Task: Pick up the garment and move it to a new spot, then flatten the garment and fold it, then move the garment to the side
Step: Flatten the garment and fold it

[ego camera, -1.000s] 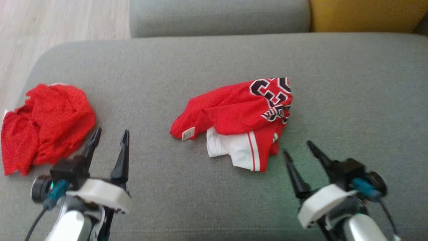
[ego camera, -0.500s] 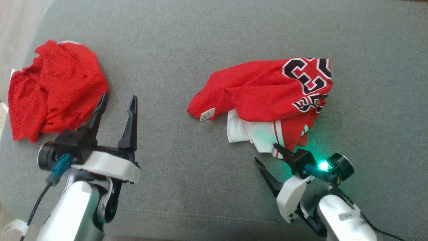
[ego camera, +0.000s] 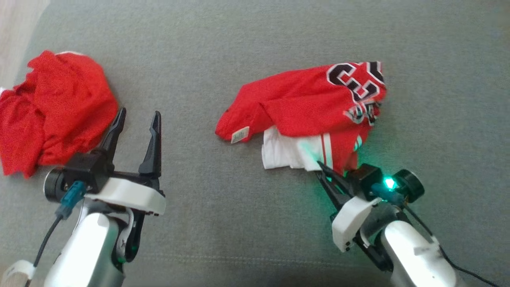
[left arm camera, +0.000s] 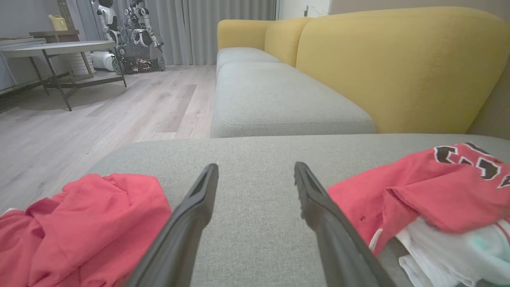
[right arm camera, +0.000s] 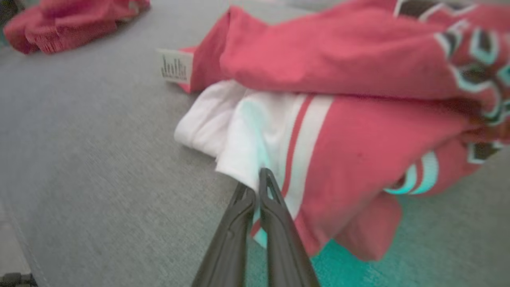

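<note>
A crumpled red garment [ego camera: 303, 107] with black-and-white numbers and a white striped part lies mid-cushion, also seen in the left wrist view [left arm camera: 430, 187] and the right wrist view [right arm camera: 326, 71]. My right gripper [ego camera: 320, 165] is at its near edge. Its fingers are pressed together on the white hem [right arm camera: 259, 181], shut on the garment. My left gripper [ego camera: 138, 115] stands open over bare cushion, fingers spread with nothing between them [left arm camera: 255, 169], to the left of the garment.
A second crumpled red cloth [ego camera: 55, 107] lies at the cushion's left end, close to my left fingers. The grey seat cushion [ego camera: 239, 223] spreads all round. Yellow backrests [left arm camera: 398, 67], wooden floor [left arm camera: 119, 107] and a round table [left arm camera: 51, 48] lie beyond.
The head camera tilted down and closer. My right gripper reached forward to the garment's near edge and closed on the white hem. The left gripper stayed open.
</note>
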Controlling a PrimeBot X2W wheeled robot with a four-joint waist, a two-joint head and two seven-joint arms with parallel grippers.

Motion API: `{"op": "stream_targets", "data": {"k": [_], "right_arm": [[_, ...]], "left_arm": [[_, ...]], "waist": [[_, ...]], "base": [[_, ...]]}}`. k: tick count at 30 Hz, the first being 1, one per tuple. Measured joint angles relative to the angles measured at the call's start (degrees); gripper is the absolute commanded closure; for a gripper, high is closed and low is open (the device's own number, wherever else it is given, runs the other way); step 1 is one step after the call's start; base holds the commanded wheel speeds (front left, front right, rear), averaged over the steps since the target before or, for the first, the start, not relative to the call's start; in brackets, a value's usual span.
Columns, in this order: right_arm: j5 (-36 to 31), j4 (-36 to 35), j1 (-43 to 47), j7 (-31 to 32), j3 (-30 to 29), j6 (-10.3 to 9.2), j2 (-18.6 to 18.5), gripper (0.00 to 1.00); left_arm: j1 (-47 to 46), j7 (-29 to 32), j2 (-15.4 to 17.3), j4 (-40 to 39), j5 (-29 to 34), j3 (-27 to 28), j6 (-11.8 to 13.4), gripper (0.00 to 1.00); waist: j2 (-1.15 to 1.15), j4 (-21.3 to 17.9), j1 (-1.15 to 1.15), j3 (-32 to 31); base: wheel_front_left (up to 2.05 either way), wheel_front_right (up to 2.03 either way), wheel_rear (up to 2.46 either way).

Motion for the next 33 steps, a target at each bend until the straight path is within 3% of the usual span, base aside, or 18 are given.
{"op": "stream_targets", "data": {"k": [9, 15, 19, 24, 31, 32, 33], "right_arm": [[0.7, -18.2, 3.5, 1.2, -9.9, 0.00, -0.9, 1.00], [0.5, -23.6, 5.3, 2.8, -20.4, 0.00, -0.2, 1.00], [0.7, -22.7, 5.2, 3.8, -27.7, 0.00, -0.2, 1.00], [2.2, -16.5, 4.4, 4.6, -33.9, 0.00, -0.9, 1.00], [4.4, -5.1, -1.0, 3.9, -34.9, 0.00, -3.7, 1.00], [4.3, -3.4, -1.9, 3.9, -34.4, 0.00, -4.2, 0.72], [4.6, -2.1, -2.6, 3.9, -34.3, 0.00, -4.3, 0.23]], "left_arm": [[0.3, -0.4, 0.1, 0.0, 0.0, 0.3, 0.1, 0.00], [0.5, -0.4, 0.2, -0.4, 0.0, 0.2, 0.2, 0.00], [0.4, -0.4, 0.3, -0.7, 0.0, 0.1, 0.4, 0.00], [0.3, -0.4, 0.3, -1.0, 0.0, 0.0, 0.4, 0.00], [-0.9, -0.4, 0.3, -1.0, 0.0, 0.0, 0.4, 0.00], [-1.2, -0.4, 0.3, -1.0, 0.0, 0.0, 0.4, 0.00], [-1.4, -0.4, 0.2, -1.0, 0.0, 0.0, 0.4, 0.00]], "waist": [[0.00, -3.2, 0.00, -2.4], [0.00, -4.2, 0.00, -2.6], [0.00, -4.2, 0.00, -1.8], [0.00, -3.7, 0.00, -0.3], [0.00, -3.3, 0.00, 2.2], [0.00, -3.3, 0.00, 2.5], [0.00, -3.3, 0.00, 2.6]], "base": [[0.00, 0.00, 0.00], [0.00, 0.00, 0.00], [0.00, 0.00, 0.00], [0.00, 0.00, 0.00], [0.00, 0.00, 0.00], [0.00, 0.00, 0.00], [0.00, 0.00, 0.00]]}}
